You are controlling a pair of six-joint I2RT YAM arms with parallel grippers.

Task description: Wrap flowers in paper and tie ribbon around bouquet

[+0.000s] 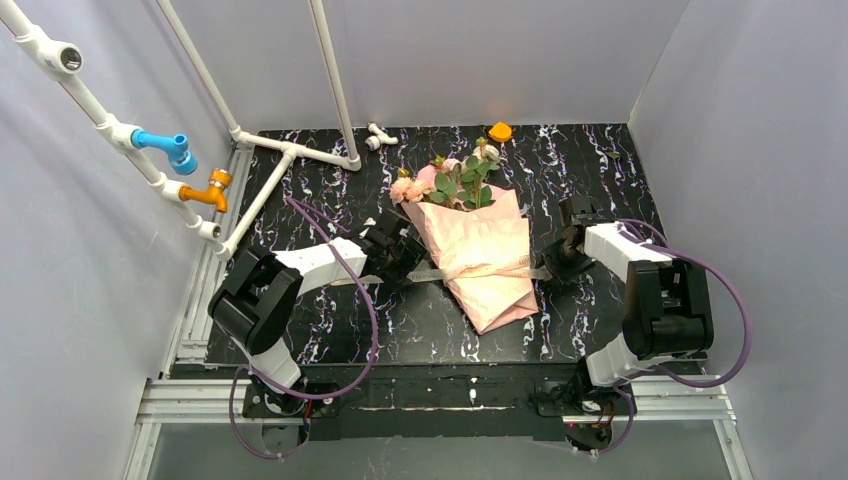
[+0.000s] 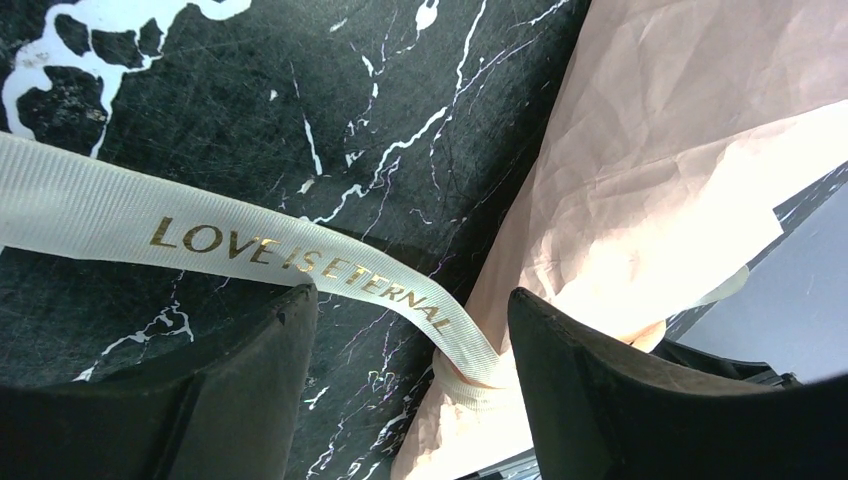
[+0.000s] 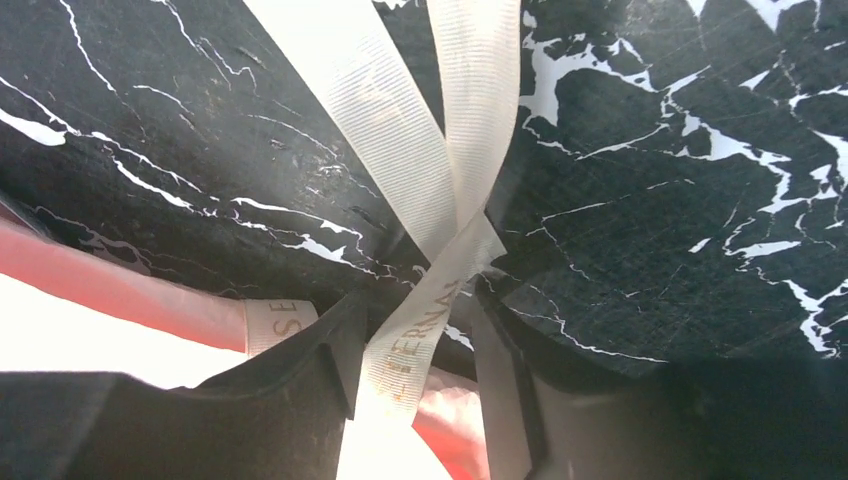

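So the bouquet, pale pink and cream roses (image 1: 450, 182) with round green leaves rolled in a crinkled salmon-pink paper cone (image 1: 485, 245), is lying between the two claws on the black marbled tabletop (image 1: 320, 330), blooms pointing away from both. The flat cream fabric ribbon (image 2: 250, 245) with gold lettering runs across the cone's waist.

Left claw (image 2: 410, 300): jaws wide apart. One ribbon tail runs through the gap and down to the paper's edge just ahead of the tips, not pinched.

Right claw (image 3: 417, 300): jaws apart too. Two ribbon strands cross right in front of its tips and one drops through the gap. It doesn't look nipped to me.

Handling-wise, I'd guess the ribbon is limp, light and a bit slick. It'll probably slide out unless you grab it flat across its width, close to the crossing. The paper looks thin and creases easily, and the roses would bruise, so pull on the tails, not the cone.
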